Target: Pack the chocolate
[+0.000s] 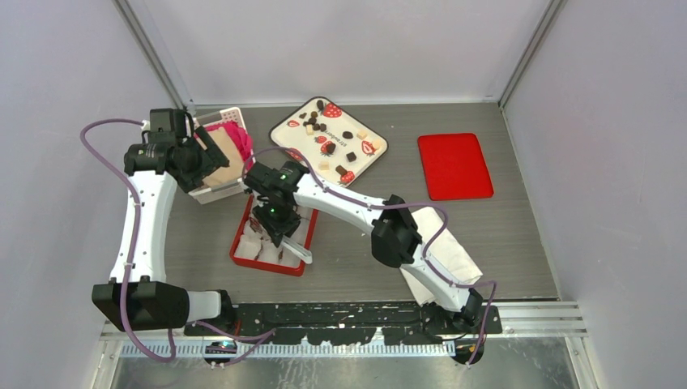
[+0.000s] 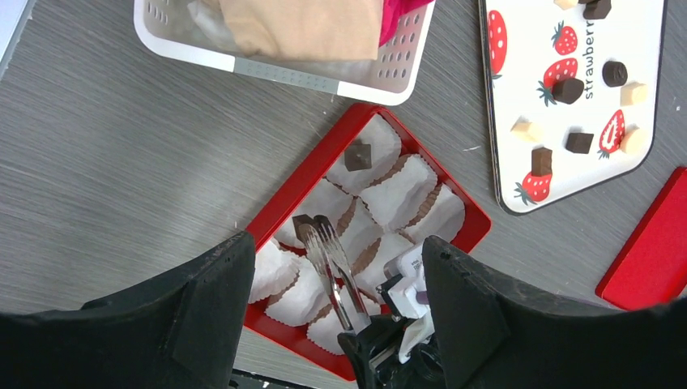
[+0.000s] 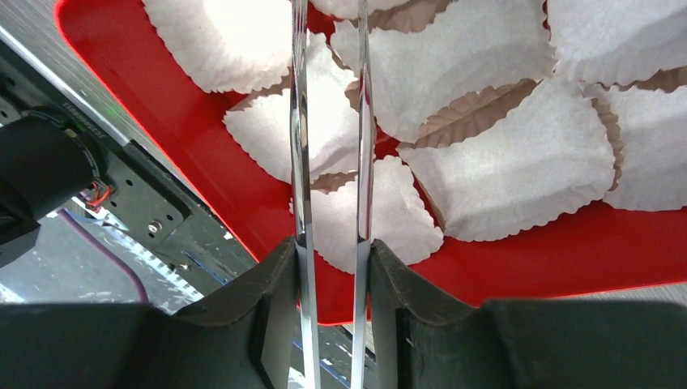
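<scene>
**A:** Nearest the lens, the black fingers (image 3: 267,284) of the right gripper (image 3: 328,255) are clenched on a pair of metal tongs (image 3: 301,162), one blade against each finger

**B:** And where is the chocolate (image 2: 357,155)?

**A:** One dark cube lies in a paper cup (image 2: 405,190) at the far end of the red box (image 2: 292,188). Another dark piece (image 2: 303,220) sits right at the tong tips, over a cup near the box's left rim. I cannot tell whether the tips pinch it or it just lies there. The rest, dark and cream, is scattered on the strawberry plate (image 2: 522,73), well apart from both grippers

**B:** The left gripper (image 2: 336,241)?

**A:** Released, jaws spread wide with nothing between them, high above the box

**B:** The surface?

**A:** A grey wood-grain table (image 2: 121,162). A white basket (image 2: 283,69) holding tan and pink cloth stands just beyond the box, and a flat red lid (image 1: 454,165) lies off to the right. Pale walls (image 1: 364,49) close the space in on three sides
</scene>
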